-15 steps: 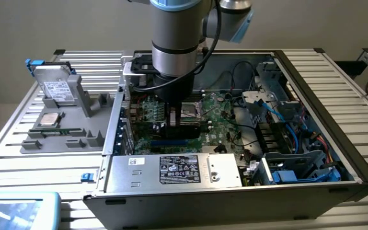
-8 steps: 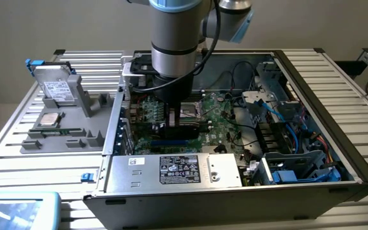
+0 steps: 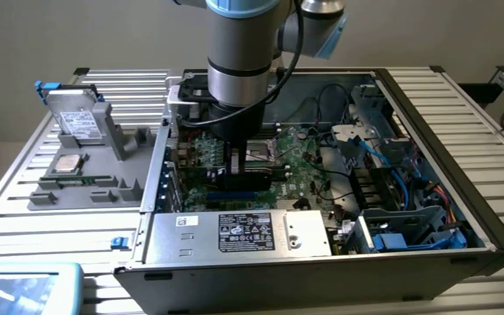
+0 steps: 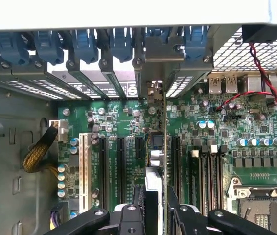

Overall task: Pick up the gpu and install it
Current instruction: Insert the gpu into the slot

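Note:
The gpu (image 4: pixel 165 147) appears edge-on in the wrist view as a thin green board with a silver end bracket (image 4: pixel 153 90) up against the case's rear slot openings. My gripper (image 4: pixel 157 195) is shut on it, one black finger (image 4: pixel 139 198) on each face. It stands upright over the green motherboard (image 4: pixel 124 122), lined up along a black expansion slot; I cannot tell whether it is seated. In the exterior view the gripper (image 3: pixel 239 164) is deep inside the open computer case (image 3: pixel 427 131), with the gpu's black cooler block (image 3: pixel 256 178) just below the fingers.
Blue slot latches (image 4: pixel 84 44) line the case's rear wall. A red and black cable (image 4: pixel 265 73) and the CPU socket (image 4: pixel 263 205) lie beside the gpu. The power supply (image 3: pixel 234 233) bounds the case front. A grey fixture (image 3: pixel 86 190) on the exterior view's left holds a hard drive (image 3: pixel 79 121).

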Tool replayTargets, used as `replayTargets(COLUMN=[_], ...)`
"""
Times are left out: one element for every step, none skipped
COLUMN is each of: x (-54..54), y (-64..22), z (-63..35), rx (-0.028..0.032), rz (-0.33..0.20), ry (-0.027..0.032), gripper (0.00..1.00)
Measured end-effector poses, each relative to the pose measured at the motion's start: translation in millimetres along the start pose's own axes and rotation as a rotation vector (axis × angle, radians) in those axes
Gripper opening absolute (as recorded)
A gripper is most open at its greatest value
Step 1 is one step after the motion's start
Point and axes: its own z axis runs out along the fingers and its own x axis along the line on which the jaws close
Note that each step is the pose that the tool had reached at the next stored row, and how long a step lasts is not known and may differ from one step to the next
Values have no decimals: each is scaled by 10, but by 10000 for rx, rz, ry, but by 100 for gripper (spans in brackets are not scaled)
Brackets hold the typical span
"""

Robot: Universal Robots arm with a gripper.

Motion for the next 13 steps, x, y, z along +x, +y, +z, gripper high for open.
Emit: replayTargets(x=[0,0,0,0,1,1,1,1,0,0,0,0,0], y=[0,0,-1,-1,-5,-10,-9,-10,-10,-10,-10,-11,-11], z=[0,0,0,1,1,0,0,0,1,5,6,7,9], rx=[0,0,1,6,8,8,9,9,9,10,10,10,9], rz=[0,0,-1,-1,-2,-3,-2,-1,0,1,1,1,2], ry=[-1,-1,-1,-2,-2,-2,-2,-2,0,-2,-2,-5,-12], gripper=[28,28,28,28,28,28,28,28,28,28,28,28,28])
